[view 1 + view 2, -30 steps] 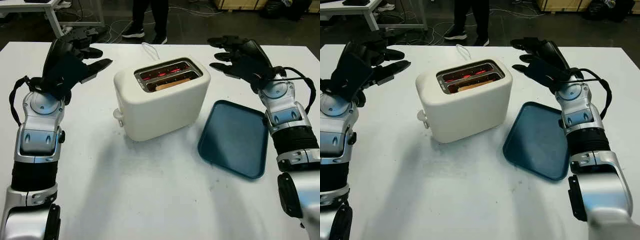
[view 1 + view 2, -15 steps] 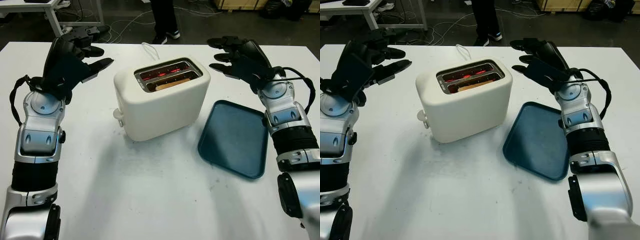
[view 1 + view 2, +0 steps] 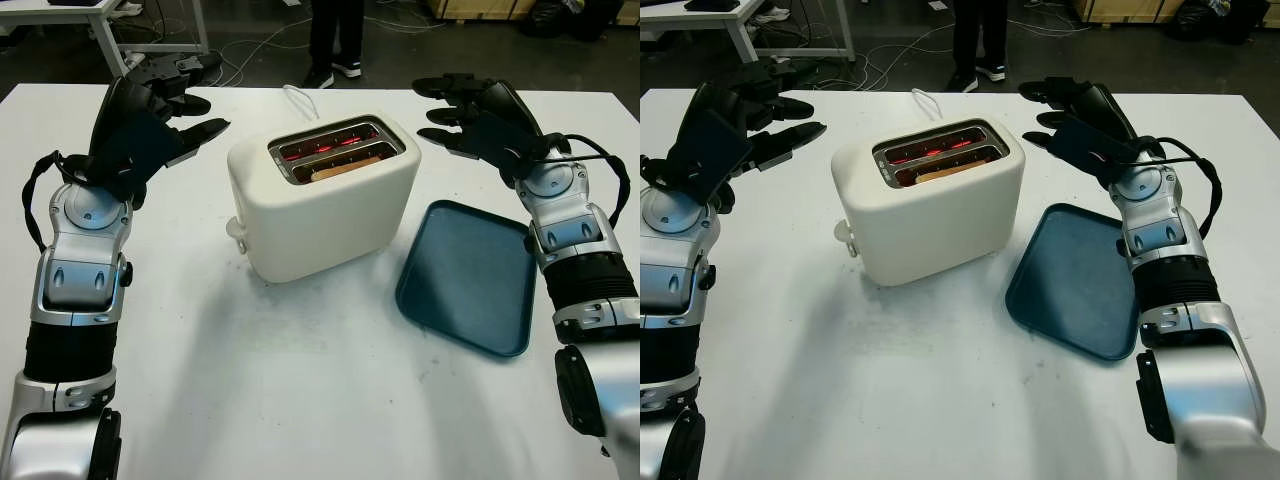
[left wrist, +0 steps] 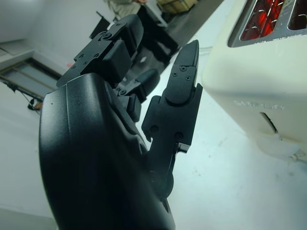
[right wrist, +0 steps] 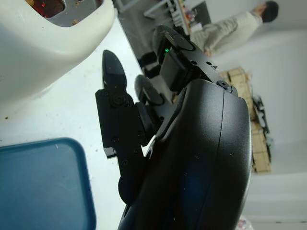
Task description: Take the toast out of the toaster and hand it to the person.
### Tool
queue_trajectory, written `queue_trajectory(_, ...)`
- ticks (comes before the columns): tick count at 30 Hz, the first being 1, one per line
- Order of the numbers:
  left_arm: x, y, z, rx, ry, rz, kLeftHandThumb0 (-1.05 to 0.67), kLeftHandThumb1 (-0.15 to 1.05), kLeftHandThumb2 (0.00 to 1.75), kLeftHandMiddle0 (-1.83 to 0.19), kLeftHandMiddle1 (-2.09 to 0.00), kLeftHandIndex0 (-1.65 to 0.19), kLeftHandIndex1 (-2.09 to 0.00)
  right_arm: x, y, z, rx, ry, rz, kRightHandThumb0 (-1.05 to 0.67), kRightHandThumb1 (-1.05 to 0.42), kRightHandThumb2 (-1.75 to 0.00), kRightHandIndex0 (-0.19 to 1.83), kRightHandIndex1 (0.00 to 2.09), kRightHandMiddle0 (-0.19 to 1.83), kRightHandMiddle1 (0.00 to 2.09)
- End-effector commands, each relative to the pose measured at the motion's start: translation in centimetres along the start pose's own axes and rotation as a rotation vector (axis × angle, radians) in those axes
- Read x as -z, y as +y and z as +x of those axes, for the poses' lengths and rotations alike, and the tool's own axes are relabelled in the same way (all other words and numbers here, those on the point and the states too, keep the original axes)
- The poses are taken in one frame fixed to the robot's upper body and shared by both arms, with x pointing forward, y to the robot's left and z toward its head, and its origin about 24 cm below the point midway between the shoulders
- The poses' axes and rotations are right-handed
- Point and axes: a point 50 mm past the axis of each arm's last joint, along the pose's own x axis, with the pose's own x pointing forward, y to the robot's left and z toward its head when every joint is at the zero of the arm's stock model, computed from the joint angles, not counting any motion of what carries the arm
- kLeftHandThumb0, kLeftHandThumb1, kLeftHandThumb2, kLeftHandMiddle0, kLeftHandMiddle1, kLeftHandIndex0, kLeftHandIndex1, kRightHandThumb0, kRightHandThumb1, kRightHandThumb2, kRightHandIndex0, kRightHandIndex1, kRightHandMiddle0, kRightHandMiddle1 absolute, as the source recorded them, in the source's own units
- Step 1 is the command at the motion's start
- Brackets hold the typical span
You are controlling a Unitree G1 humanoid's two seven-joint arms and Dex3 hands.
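A cream toaster (image 3: 322, 195) stands near the middle of the white tabletop (image 3: 300, 400), turned at a slight angle, with its lever knob facing the robot's left side. It has two slots on top. The far slot glows red from the heating wires. The near slot holds the toast (image 3: 340, 167), a tan slice sunk low with only its top edge showing at the rim. A white cord (image 3: 300, 100) runs from the back of the toaster toward the far edge of the tabletop.

Just beside the toaster, on the robot's right, a dark blue tray (image 3: 468, 275) lies flat with nothing in it. Its near corner points toward the robot.

The left robot hand (image 3: 150, 125) hovers above the tabletop to the left of the toaster, apart from it, open and holding nothing. The right robot hand (image 3: 478, 115) hovers to the right of the toaster, beyond the far end of the tray, also open and holding nothing. Both hands are level with the top of the toaster, with bare tabletop under them.

The stretch of tabletop between the toaster and the robot is bare. A person (image 3: 335, 40) stands on the floor beyond the far edge, behind the toaster; legs and shoes are visible.
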Motion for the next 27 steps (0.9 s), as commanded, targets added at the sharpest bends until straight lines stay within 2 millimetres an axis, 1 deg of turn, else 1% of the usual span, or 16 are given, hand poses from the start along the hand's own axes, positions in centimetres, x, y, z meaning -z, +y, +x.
queue_trajectory(1,-0.53,0.21,0.28,0.003,-0.029,0.029,-0.27,0.92,0.06,-0.37,-0.81,-0.60,-0.07,-0.20,-0.13,-0.08,0.001,-0.003,0.006,-0.25,-0.92,-0.14,0.70,0.00,0.60,0.00)
queue_trajectory(9,-0.43,0.28,0.27,0.000,-0.024,0.016,-0.27,0.92,0.05,-0.38,-0.81,-0.61,-0.07,-0.39,-0.18,-0.06,-0.001,-0.004,-0.016,-0.27,-0.92,-0.14,0.68,0.00,0.60,0.00)
queue_trajectory(14,-0.27,0.29,0.18,0.000,-0.012,0.010,-0.28,0.92,0.06,-0.37,-0.80,-0.60,-0.06,-0.20,-0.07,-0.06,-0.004,-0.006,0.027,-0.21,-0.92,-0.15,0.66,0.00,0.57,0.00)
queue_trajectory(18,-0.15,0.37,0.14,-0.004,-0.009,0.007,-0.28,0.92,0.06,-0.37,-0.80,-0.60,-0.06,-0.19,-0.07,-0.09,-0.006,-0.011,0.024,-0.25,-0.92,-0.15,0.66,0.00,0.57,0.00)
queue_trajectory(27,0.06,0.58,-0.01,-0.014,0.013,-0.004,-0.25,0.92,0.09,-0.37,-0.78,-0.59,-0.06,-0.21,-0.07,-0.12,0.006,-0.009,0.020,-0.24,-0.92,-0.17,0.67,0.01,0.57,0.00)
